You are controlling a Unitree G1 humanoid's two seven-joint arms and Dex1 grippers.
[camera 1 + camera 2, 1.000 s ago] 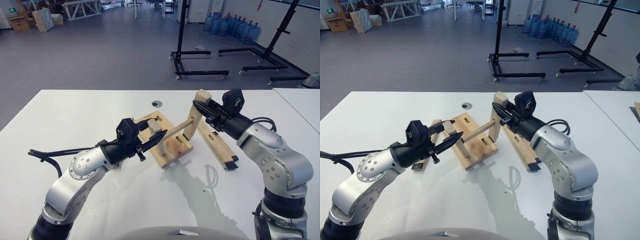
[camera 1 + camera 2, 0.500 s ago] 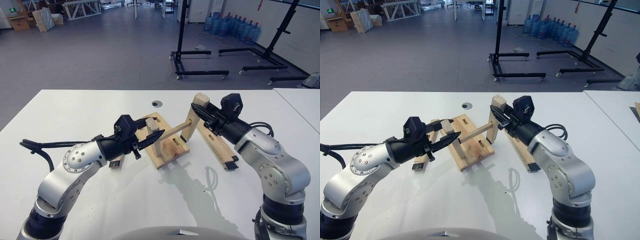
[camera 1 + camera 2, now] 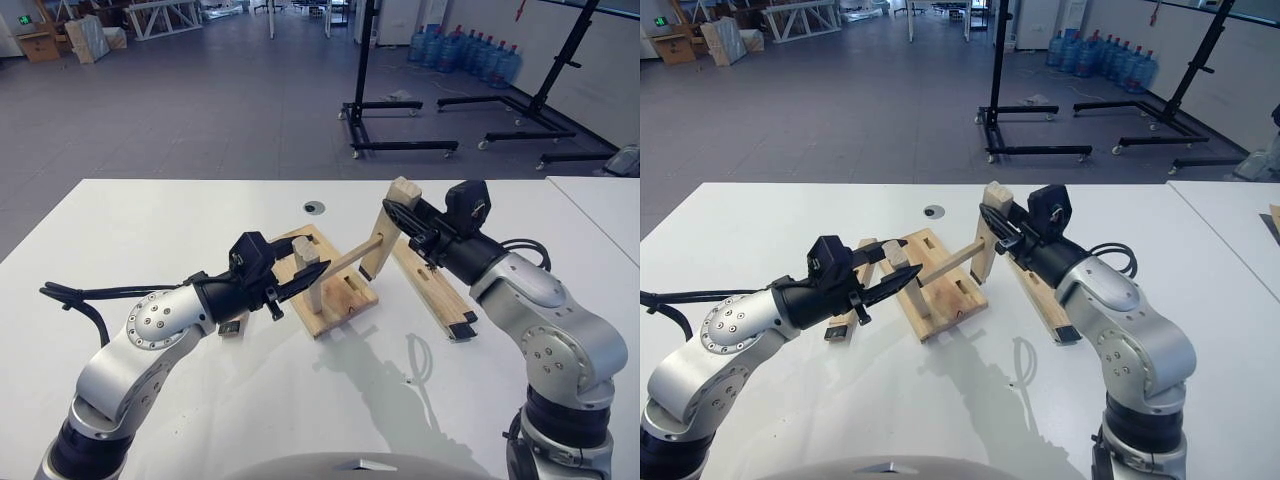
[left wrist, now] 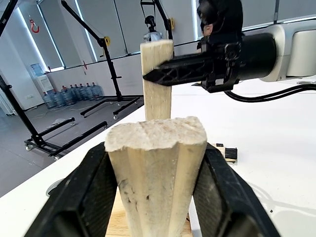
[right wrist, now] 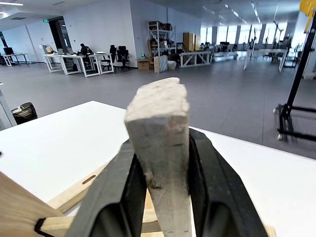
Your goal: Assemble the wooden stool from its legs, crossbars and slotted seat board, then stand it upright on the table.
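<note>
Left end effector (image 3: 315, 272) and right end effector (image 3: 392, 214) around legs (image 3: 377, 258), crossbar (image 3: 350, 259) seemingly between

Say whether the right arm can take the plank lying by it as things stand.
Probably not: the right pincer is shut on a leg, though the plank lies uncovered close by.

The seat board (image 3: 338, 300) lies mid-table (image 3: 150, 220). The left gripper (image 3: 318, 272), to its left, clamps the left leg (image 4: 155, 163) over the board's left part. The right gripper (image 3: 392, 211), behind and to the right, clamps the tilted right leg (image 3: 378, 255) at the board's right edge. A crossbar (image 3: 350, 260) runs between the legs. A long piece (image 3: 440, 295) lies right of the board, seemingly apart from it. Another long piece (image 3: 232, 326) lies to the left.
</note>
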